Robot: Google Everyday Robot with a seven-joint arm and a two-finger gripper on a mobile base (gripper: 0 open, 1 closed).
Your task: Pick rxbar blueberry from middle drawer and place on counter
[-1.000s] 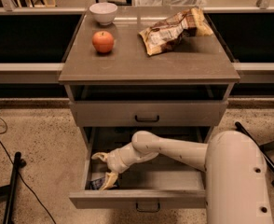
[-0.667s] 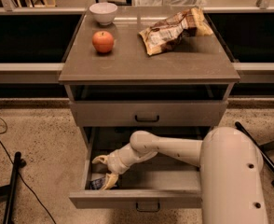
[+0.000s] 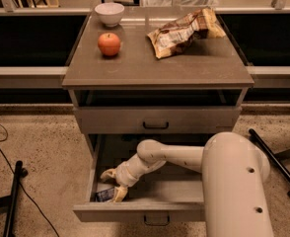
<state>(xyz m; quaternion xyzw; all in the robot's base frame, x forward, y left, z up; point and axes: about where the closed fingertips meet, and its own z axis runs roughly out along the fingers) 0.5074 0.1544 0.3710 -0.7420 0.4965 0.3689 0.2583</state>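
The middle drawer [image 3: 150, 212] is pulled open below the counter [image 3: 155, 65]. My arm reaches down into its left side. My gripper [image 3: 112, 184] is low in the drawer's front left corner, with its fingers [image 3: 119, 193] spread either side of the rxbar blueberry [image 3: 104, 195]. The bar is a small dark blue packet lying flat on the drawer floor, partly hidden by the fingers. It rests on the floor and is not lifted.
On the counter stand a white bowl [image 3: 109, 13], a red apple [image 3: 109, 44] and a tan-and-brown snack bag [image 3: 182, 31]. The top drawer [image 3: 156, 119] is shut. Dark stand legs [image 3: 13, 197] and cables lie on the floor at left, another leg [image 3: 275, 161] at right.
My gripper has sunk slightly lower toward the front left corner of the drawer, over the blue bar. The bar has not moved.
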